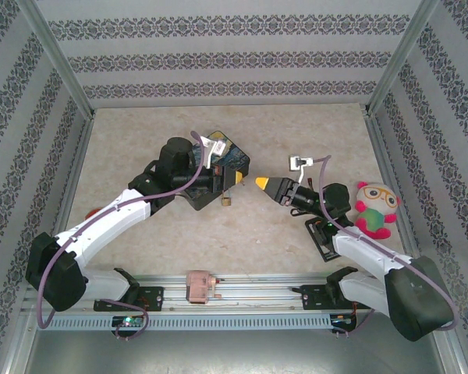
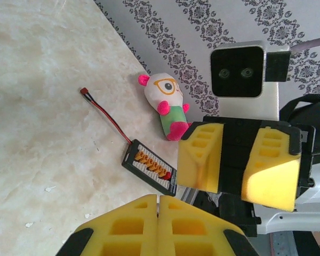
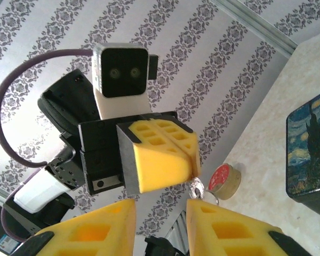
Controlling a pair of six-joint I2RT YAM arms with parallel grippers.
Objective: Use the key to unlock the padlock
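Left gripper (image 1: 236, 178) pinches a small silver piece (image 3: 196, 187) — can't ID it — beside painted box (image 1: 228, 151), presumably presenting it to part-open right gripper (image 1: 260, 183).

The dark blue starry-night painted box (image 1: 235, 156) is lying partly hidden behind the left arm's black wrist (image 1: 189, 167), and the right wrist view's right edge is cropping it. The small brass-gold padlock (image 1: 227, 200) is appearing too small to tell its shackle's state.

Two tools (image 1: 239, 178) (image 1: 263, 183), one padlock (image 1: 227, 200), one plush toy (image 1: 374, 209)
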